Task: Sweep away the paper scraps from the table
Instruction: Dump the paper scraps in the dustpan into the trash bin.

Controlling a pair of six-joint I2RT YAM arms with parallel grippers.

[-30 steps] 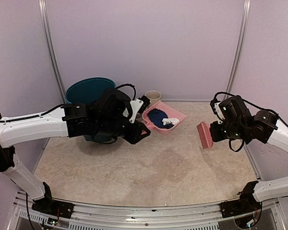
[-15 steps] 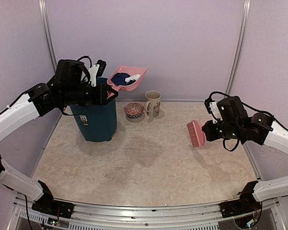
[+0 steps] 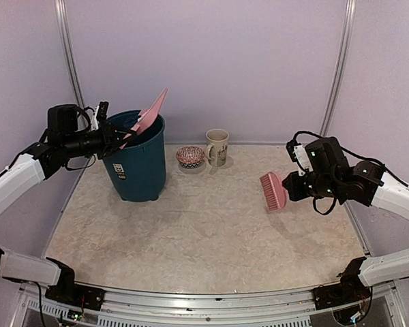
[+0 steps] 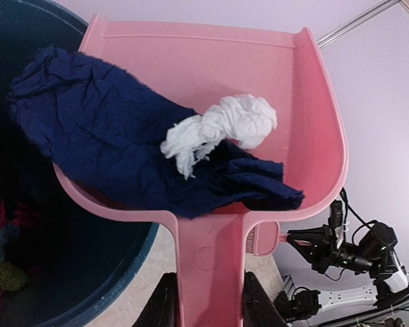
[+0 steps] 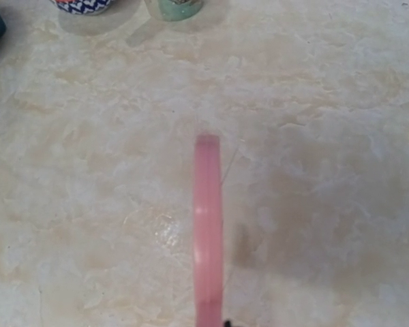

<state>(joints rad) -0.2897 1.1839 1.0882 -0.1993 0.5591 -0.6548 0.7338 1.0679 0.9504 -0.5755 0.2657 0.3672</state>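
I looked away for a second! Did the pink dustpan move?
Yes. The dustpan went left and up. It was lower, in front of the mug, and now the left pincer tips it over the teal bin.

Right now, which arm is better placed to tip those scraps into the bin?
Left. The left gripper holds the dustpan tilted over the bin, navy and white scraps inside. The right gripper holds only the brush, far across the table.
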